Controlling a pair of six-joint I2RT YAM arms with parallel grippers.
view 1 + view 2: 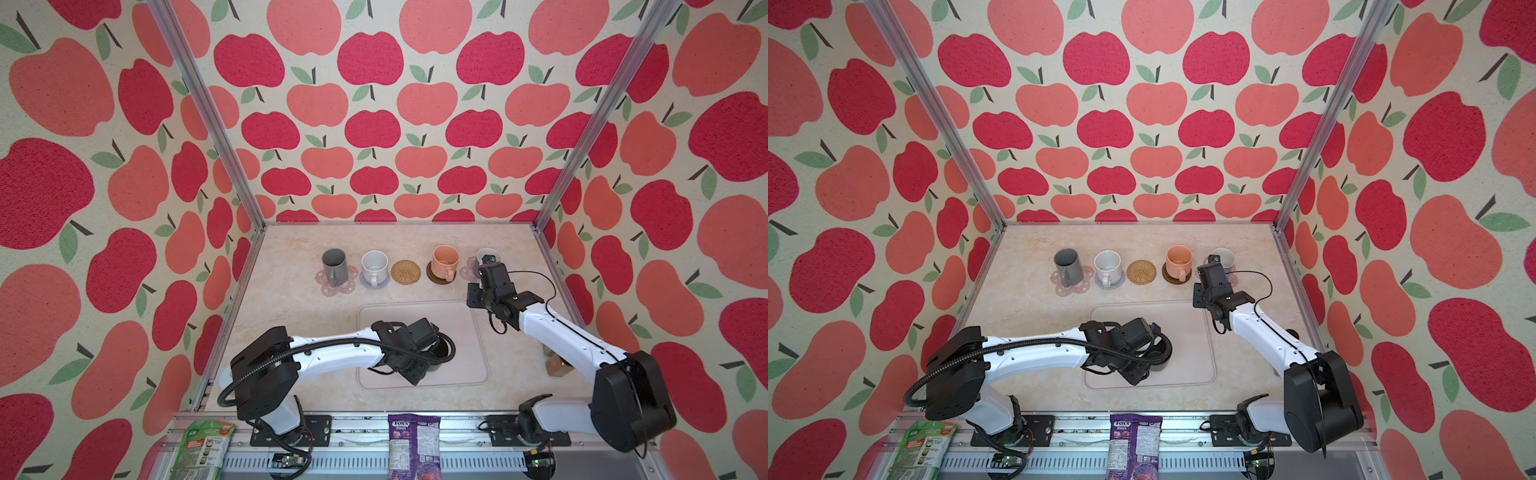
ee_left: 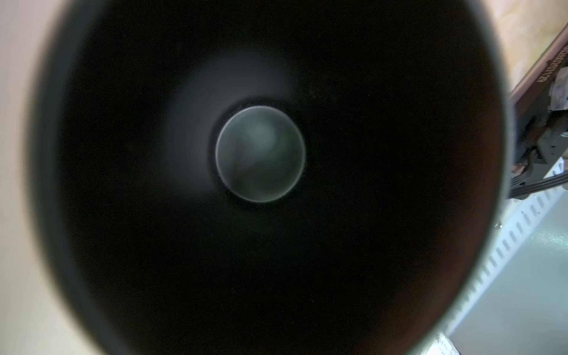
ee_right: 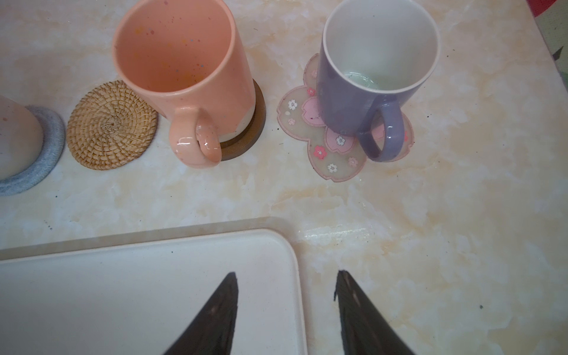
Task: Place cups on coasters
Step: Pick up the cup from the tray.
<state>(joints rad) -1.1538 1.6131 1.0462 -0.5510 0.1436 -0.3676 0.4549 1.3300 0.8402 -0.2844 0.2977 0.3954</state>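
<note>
A: Step?
B: Last cup, I'd say. The black cup stands on the tray, right under my left tool. I can't tell its opening or whether it grips.
A: Next?
B: Lift and carry it to the bare rattan coaster. My right tool hangs part-open and empty, near the lavender cup.

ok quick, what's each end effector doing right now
left end effector: at the black mug, grip cannot be told
right end effector: open, holding nothing

Marbled beige surface. Pale tray on it. Beyond tray, row: flower coaster, grey-blue coaster, rattan coaster, brown coaster, second flower coaster.
</note>
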